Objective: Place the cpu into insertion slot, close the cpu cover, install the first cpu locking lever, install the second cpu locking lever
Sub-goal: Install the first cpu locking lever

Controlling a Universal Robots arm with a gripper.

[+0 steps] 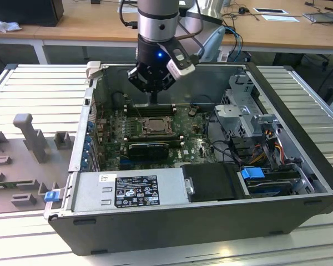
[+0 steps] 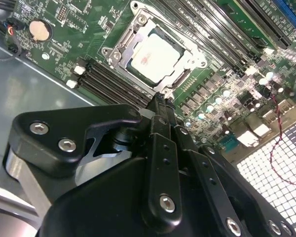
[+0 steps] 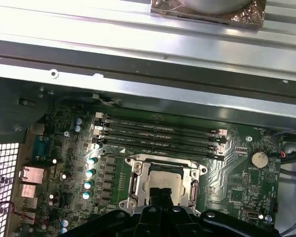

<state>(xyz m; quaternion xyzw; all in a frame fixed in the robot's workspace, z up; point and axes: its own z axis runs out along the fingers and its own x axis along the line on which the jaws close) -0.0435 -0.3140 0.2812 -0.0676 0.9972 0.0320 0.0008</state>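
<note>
Wooden desks [image 1: 100,25] stand behind a slatted metal table [image 1: 39,83] bearing an open computer case [image 1: 211,221]. The arm [image 1: 158,22] reaches straight down into it. Its gripper [image 1: 154,101] is pinched together on nothing (fingers pressed tight in the second wrist view) over the board near the memory slots [image 3: 158,133]. The exterior view takes in the power supply [image 1: 133,191]. The cpu [image 2: 155,58] lies flat, face up, in the insertion slot [image 1: 155,126]. The cpu cover [image 2: 119,49] frames it, edges parallel to the memory slots.
</note>
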